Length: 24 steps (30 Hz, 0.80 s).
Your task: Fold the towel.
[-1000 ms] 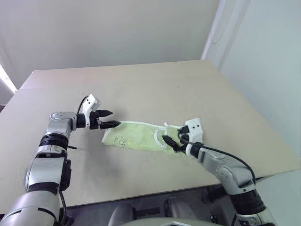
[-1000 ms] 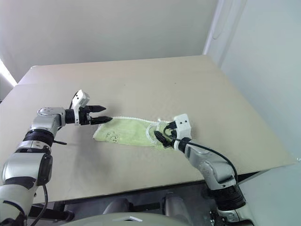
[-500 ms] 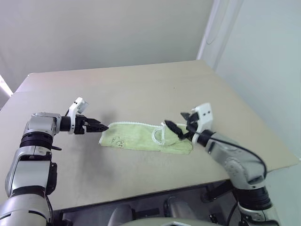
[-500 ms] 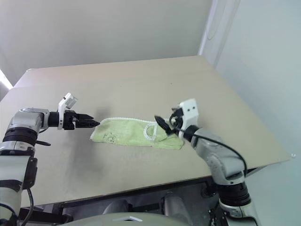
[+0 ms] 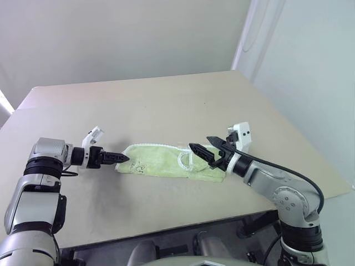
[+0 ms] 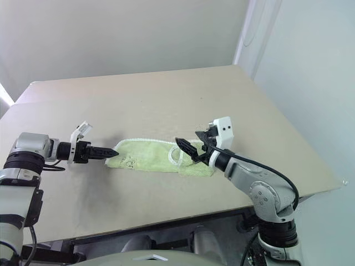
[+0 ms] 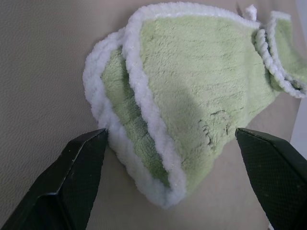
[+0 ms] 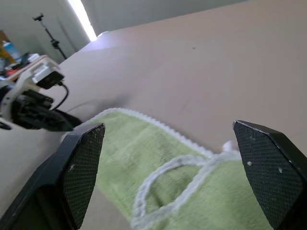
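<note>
My left gripper (image 5: 121, 158) hung low over the table (image 5: 166, 105), its black fingers pointed toward the near end of the towel (image 5: 166, 162) and just short of it. Seen from my left wrist, those fingers (image 7: 76, 177) stood wide apart with nothing between them but the towel's rounded, doubled end — green pile with a thick white edging curling around it — and they were not touching the cloth.

The towel lay as a long, narrow, folded strip across the middle of the near part of the table, running from my left side to my right. A small dark embroidered mark showed near its left end. Toward its right end the white edging made a loop (image 5: 186, 160) on top of the green, where a corner lay turned over on the rest.

My right gripper (image 5: 204, 145) was raised above that right end, clear of the cloth, aimed back along the strip toward my left arm. Its two fingers (image 8: 81, 163) were spread wide and empty — from my right wrist I saw the towel's looped edging between and below them, and my left gripper beyond the far end of the strip.
</note>
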Each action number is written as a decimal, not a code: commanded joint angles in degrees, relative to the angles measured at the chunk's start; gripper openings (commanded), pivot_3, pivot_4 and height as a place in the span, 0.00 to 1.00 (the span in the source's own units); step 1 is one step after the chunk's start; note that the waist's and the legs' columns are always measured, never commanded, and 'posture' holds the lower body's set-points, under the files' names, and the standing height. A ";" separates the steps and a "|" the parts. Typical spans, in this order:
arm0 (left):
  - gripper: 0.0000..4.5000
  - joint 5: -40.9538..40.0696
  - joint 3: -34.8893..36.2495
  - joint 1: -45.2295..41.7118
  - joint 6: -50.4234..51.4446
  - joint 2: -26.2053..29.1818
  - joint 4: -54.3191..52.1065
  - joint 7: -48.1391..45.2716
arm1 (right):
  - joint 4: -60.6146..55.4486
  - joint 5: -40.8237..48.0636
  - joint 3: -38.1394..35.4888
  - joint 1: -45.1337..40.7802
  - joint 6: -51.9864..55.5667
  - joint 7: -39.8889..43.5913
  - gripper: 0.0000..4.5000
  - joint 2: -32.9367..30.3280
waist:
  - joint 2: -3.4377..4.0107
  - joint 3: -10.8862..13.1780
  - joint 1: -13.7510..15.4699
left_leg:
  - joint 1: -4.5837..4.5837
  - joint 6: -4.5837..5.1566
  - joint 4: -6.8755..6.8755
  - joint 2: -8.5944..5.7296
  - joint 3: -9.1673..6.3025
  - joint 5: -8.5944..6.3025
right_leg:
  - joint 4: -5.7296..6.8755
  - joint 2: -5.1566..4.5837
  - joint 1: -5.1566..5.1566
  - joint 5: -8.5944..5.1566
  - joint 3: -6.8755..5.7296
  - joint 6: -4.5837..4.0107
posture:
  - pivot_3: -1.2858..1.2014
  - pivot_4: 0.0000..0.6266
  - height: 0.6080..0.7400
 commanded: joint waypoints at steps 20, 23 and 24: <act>0.01 -7.22 -0.20 1.31 7.60 -1.14 -6.27 2.47 | -9.87 -0.51 1.02 6.96 -4.55 11.21 1.00 -12.93 | -0.07 0.04 0.14 | -0.04 0.00 -0.02 0.00 -0.02 0.00 | -0.05 0.00 -0.07 -0.02 -0.01 0.01 | 0.52 0.00 1.00; 0.01 -7.12 -0.27 0.97 6.92 0.34 -6.17 2.51 | -9.98 -0.72 1.00 7.59 -4.76 11.49 1.00 -13.22 | -0.08 0.05 0.08 | -0.05 0.00 -0.03 0.00 -0.02 0.00 | -0.05 0.01 -0.09 -0.02 0.00 0.01 | 0.52 0.00 1.00; 0.01 -6.88 -0.32 0.32 6.17 1.18 -6.17 2.30 | -10.14 -0.65 0.86 7.88 -4.78 11.82 1.00 -13.52 | -0.08 0.05 0.09 | -0.05 0.00 -0.04 0.00 -0.02 0.00 | -0.05 0.01 -0.10 -0.03 0.00 0.01 | 0.52 0.00 1.00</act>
